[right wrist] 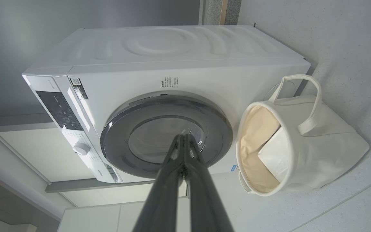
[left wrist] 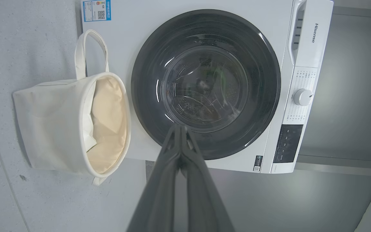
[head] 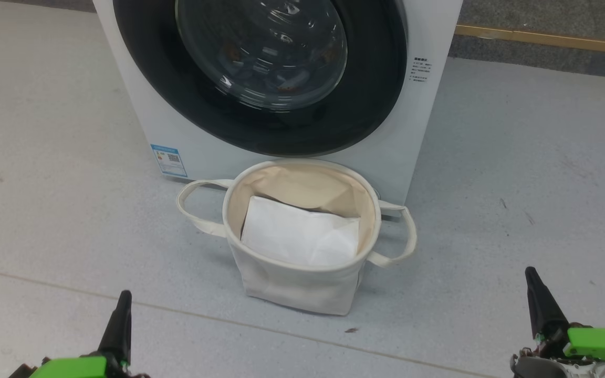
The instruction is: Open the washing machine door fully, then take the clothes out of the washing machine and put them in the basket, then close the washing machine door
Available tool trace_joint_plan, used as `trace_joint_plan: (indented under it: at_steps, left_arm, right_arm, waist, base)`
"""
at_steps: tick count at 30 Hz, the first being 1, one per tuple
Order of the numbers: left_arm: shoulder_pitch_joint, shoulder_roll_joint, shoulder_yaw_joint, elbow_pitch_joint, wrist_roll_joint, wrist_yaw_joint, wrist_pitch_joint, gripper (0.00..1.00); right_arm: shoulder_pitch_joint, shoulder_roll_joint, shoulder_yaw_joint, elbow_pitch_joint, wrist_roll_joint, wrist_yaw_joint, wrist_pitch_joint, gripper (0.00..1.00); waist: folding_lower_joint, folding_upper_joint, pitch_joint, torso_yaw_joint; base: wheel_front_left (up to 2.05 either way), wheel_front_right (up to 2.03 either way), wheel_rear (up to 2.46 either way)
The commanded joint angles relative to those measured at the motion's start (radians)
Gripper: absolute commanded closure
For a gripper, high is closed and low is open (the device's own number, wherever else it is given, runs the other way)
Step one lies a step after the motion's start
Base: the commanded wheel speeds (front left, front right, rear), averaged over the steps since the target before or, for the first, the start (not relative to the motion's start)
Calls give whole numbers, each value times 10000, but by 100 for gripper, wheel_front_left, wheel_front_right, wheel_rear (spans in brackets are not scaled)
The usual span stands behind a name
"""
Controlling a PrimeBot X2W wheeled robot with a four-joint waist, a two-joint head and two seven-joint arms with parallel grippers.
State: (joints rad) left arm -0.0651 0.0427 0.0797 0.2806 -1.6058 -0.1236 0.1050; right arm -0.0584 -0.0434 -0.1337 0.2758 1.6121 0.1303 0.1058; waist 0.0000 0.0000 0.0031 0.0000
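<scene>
Left jaws and right jaws both pinched tight, holding nothing, low in the head view's bottom corners, apart from the basket (head: 302, 286). Washing machine door (head: 260, 128) shut on the white washing machine (head: 431, 131); clothes (head: 288, 85) dimly visible behind its glass. Basket upright on the grey floor (head: 61, 210) just before the machine, below the door, folded white sheet (head: 302, 236) inside.

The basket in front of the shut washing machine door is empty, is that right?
Not empty: the basket holds a flat white folded sheet, as the head view shows. It does stand in front of the washing machine door, which is shut.
</scene>
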Motion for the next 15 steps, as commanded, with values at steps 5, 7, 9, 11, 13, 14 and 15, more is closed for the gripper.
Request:
trace_joint_plan:
  at_steps: [5, 7, 9, 11, 13, 14, 15]
  left_arm:
    - [-429, 75, 337, -358, -32, -71, 79, 100]
    - [-429, 75, 337, -358, -32, -71, 79, 100]
    - [-429, 75, 337, -358, -32, -71, 79, 100]
    - [-429, 75, 337, -358, -32, -71, 79, 100]
    - [-429, 75, 337, -358, -32, -71, 79, 100]
    - [-429, 75, 337, -358, -32, -71, 79, 100]
    - [-429, 75, 337, -358, -32, -71, 79, 100]
  right_arm:
    - [-495, -68, 204, -311, -31, 4, 71, 100]
    - [-495, -68, 204, -311, -31, 4, 71, 100]
    - [-495, -68, 204, -311, -31, 4, 71, 100]
    - [-495, -68, 204, -311, -31, 4, 71, 100]
    - [-495, -68, 204, -311, -31, 4, 71, 100]
    - [-495, -68, 204, -311, -31, 4, 71, 100]
    - [-495, -68, 204, -311, -31, 4, 71, 100]
  waist:
    - [0, 0, 0, 0]
    - [0, 0, 0, 0]
    - [0, 0, 0, 0]
    - [0, 0, 0, 0]
    - [0, 0, 0, 0]
    - [0, 0, 0, 0]
    - [0, 0, 0, 0]
  base:
    - [0, 0, 0]
    - [0, 0, 0]
    - [0, 0, 0]
    - [0, 0, 0]
    - [0, 0, 0]
    - [0, 0, 0]
    - [0, 0, 0]
